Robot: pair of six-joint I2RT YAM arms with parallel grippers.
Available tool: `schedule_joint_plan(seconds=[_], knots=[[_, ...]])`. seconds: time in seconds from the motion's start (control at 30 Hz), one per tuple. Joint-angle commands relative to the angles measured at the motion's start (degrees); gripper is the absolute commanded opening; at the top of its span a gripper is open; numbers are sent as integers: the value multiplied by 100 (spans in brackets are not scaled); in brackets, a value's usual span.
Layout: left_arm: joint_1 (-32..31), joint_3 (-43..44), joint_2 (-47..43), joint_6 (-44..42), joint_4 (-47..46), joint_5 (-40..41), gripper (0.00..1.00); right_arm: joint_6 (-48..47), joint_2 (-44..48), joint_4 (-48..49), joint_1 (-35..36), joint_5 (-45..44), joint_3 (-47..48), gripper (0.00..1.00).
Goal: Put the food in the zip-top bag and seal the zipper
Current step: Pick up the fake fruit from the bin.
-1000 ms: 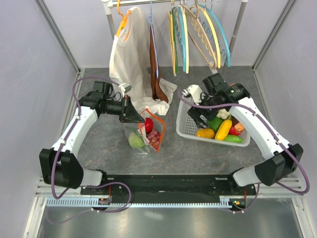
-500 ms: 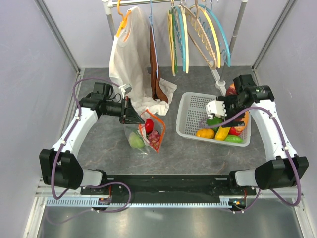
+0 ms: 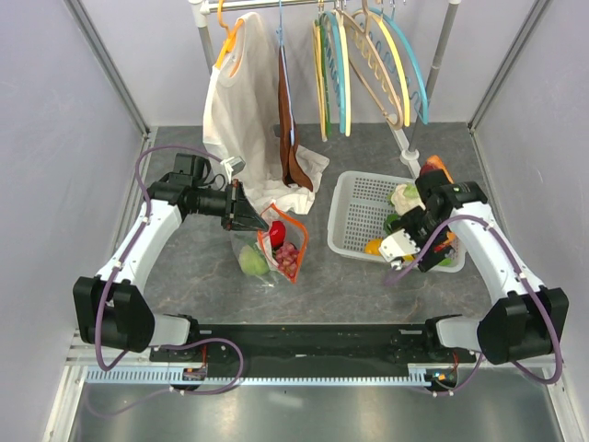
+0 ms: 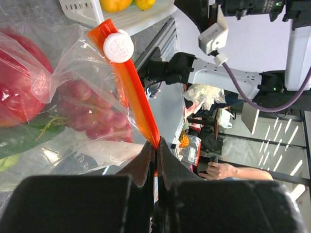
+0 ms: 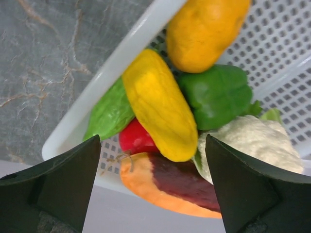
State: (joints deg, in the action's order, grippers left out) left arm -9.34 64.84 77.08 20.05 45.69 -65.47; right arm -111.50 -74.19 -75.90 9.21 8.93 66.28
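The clear zip-top bag (image 3: 269,262) lies on the table left of centre, and it also shows in the left wrist view (image 4: 73,58). It holds a red fruit (image 4: 14,87), purple grapes (image 4: 92,114) and a green piece (image 4: 19,141). My left gripper (image 3: 250,218) is shut on the end of the orange-red zipper (image 4: 138,104), below its white slider (image 4: 118,47). My right gripper (image 5: 152,141) is open and empty above the food in the white basket (image 5: 126,51). There I see a yellow oblong piece (image 5: 160,104), a green pepper (image 5: 218,94), an orange round one (image 5: 206,29) and a red one (image 5: 136,138).
The white basket (image 3: 345,212) stands right of centre. A white garment (image 3: 235,110) and several coloured hangers (image 3: 368,64) hang on a rail at the back, the garment's hem just behind my left gripper. Grey walls close in both sides.
My right arm has swung from the basket's left side around its far right to its front right part, still empty. My left gripper and the bag have not moved.
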Motion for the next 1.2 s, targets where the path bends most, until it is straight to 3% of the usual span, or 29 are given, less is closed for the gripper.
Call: schedule_joint_plan(seconds=[0.0,0.6,0.93,1.13,1.17], knots=[[20,-41,-114,-168,-113,-62,2,-2569,72,-286,19,-522,-317,96],[20,2,-26,-133,-140,-36,2,-2051,-534,857,336,-330,-406,95],[20,73,27,-89,-148,-1,2,-2543,-254,980,344,-550,-1143,92],[20,99,18,-81,-140,43,2,-2227,-245,1279,336,-393,-1118,77],[29,99,9,-81,-148,43,2,-2157,-236,1279,336,-366,-1030,67]])
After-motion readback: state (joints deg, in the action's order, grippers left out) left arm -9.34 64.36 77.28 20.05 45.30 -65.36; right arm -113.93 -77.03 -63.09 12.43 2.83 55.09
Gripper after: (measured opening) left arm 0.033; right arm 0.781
